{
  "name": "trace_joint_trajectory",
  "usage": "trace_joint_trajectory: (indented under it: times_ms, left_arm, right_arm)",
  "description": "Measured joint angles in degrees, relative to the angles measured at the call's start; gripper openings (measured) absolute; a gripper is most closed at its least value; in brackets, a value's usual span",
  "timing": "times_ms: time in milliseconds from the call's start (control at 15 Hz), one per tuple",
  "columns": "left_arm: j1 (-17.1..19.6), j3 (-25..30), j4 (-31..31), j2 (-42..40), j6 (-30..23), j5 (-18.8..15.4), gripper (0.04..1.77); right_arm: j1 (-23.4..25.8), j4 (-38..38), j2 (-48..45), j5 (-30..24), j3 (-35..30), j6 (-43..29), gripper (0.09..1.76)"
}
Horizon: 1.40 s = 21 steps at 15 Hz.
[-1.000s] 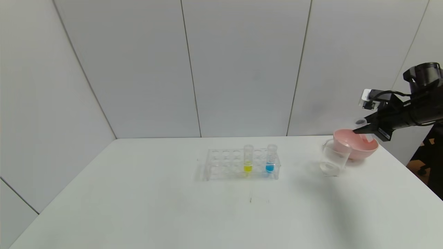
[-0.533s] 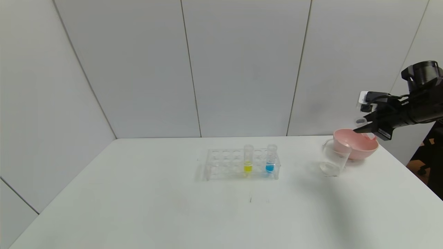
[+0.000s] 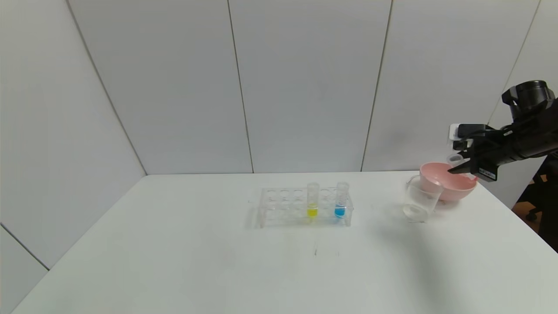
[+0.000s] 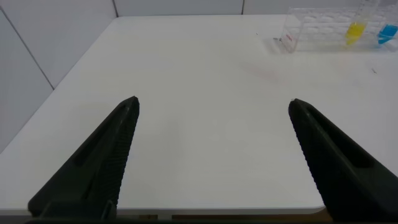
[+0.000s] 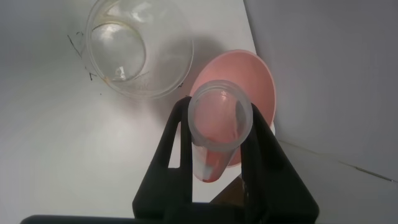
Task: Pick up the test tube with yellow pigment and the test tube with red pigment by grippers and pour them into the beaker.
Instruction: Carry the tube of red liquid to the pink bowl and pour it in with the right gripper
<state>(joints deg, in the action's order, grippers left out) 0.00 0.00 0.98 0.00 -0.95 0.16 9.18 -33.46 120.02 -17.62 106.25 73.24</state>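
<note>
My right gripper is shut on the test tube with red pigment and holds it over the pink bowl, to the right of the beaker. In the right wrist view the tube sits between my fingers, mouth toward the camera, with a little red liquid at its tip; the beaker is off to one side. The test tube with yellow pigment stands in the clear rack. My left gripper is open and empty, well above table height, just short of the table's near edge.
A tube with blue liquid stands in the rack right of the yellow one. The rack, yellow tube and blue tube show far off in the left wrist view. The bowl sits near the table's right rear edge.
My right gripper has sunk a little over the pink bowl with the red tube still in it. Rack, beaker and left arm have not moved.
</note>
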Motion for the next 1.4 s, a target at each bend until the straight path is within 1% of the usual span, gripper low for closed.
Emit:
trace_joint_trajectory:
  times_ms: [133, 267, 533, 933, 1133, 1400]
  left_arm:
    - [0.0, 0.0, 0.0, 0.0, 0.0, 0.0, 1.72]
    - [0.0, 0.0, 0.0, 0.0, 0.0, 0.0, 1.72]
    - [0.0, 0.0, 0.0, 0.0, 0.0, 0.0, 1.72]
    - [0.0, 0.0, 0.0, 0.0, 0.0, 0.0, 1.72]
    - [0.0, 0.0, 0.0, 0.0, 0.0, 0.0, 1.72]
    - [0.0, 0.0, 0.0, 0.0, 0.0, 0.0, 1.72]
  right_arm:
    - [-0.2, -1.5, 0.3, 3.2, 0.5, 2.0, 0.5]
    - [-0.7, -2.1, 0.6, 4.7, 1.4, 3.1, 0.5]
    - [-3.1, -2.2, 1.1, 7.3, 2.0, 3.5, 0.5]
    - [-6.9, -2.3, 1.8, 12.7, 2.5, 4.1, 0.5]
    - [-7.3, -2.3, 1.9, 15.5, 2.5, 7.6, 0.5]
    - [-7.5, -3.3, 1.8, 15.7, 2.5, 8.0, 0.5]
